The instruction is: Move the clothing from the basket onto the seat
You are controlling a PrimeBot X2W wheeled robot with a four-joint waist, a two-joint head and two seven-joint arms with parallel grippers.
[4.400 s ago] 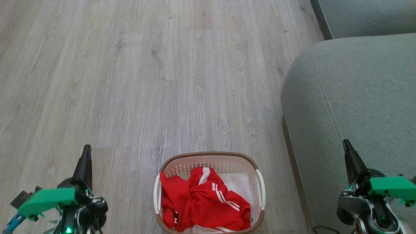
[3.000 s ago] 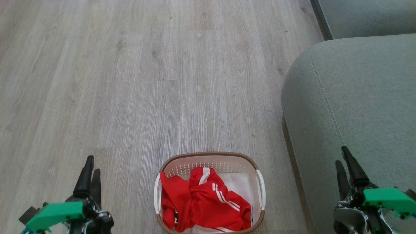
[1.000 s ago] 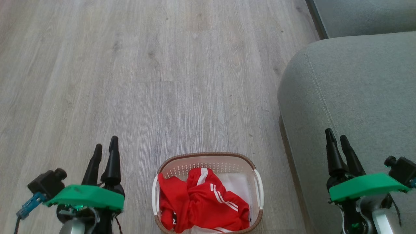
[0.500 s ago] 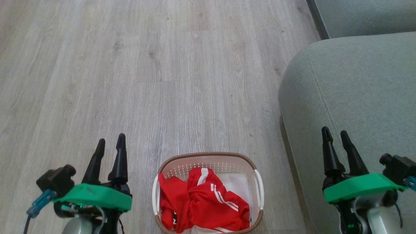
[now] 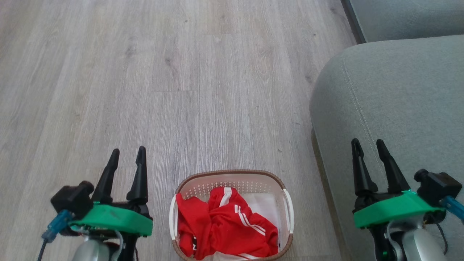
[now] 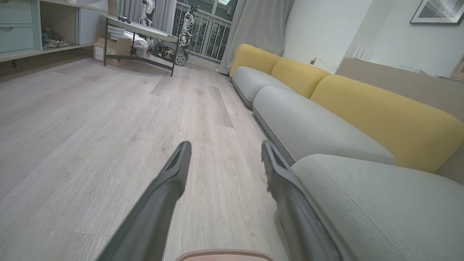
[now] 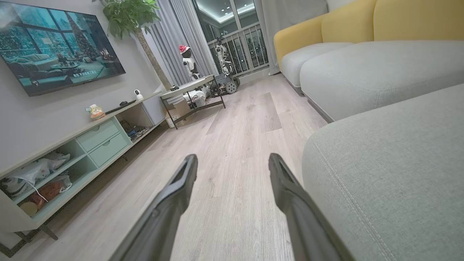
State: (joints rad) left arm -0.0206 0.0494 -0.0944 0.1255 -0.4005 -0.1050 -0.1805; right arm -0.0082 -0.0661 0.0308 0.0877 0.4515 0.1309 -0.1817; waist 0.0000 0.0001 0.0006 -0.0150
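**Basket.** In the head view the basket [image 5: 232,173] stands on the wooden floor [image 5: 145,79] at 6 o'clock of the frame, and the lower edge cuts off its near end. It has pinkish-beige perforated walls, a brown woven-look rim and a white handle on each side. In the left wrist view a strip of its brown rim [image 6: 224,253] shows at 6 o'clock.

**Clothing.** The clothing [image 5: 226,228] lies inside the basket, bunched toward the 9 o'clock side. It is bright red, soft and crumpled into loose folds. Thin paired white stripes run slantwise across the top folds, and a broader white band shows at the 12 o'clock end of the heap. A flat white liner sheet [image 5: 266,204] lies under it and is bare at the basket's 3 o'clock side.

**Seat.** The seat [image 5: 398,101] fills the 3 o'clock side of the frame. It is grey-green, with a rounded corner and a stitched seam. It is near the basket, with a strip of floor between them.

**Left gripper.** The left gripper [image 5: 128,149] is at 7 o'clock, beside the basket. Its fingers are parted and point toward 12 o'clock, with only floor between them.

**Right gripper.** The right gripper [image 5: 367,141] is at 4 o'clock, over the seat's edge. Its fingers are parted likewise and grasp nothing.
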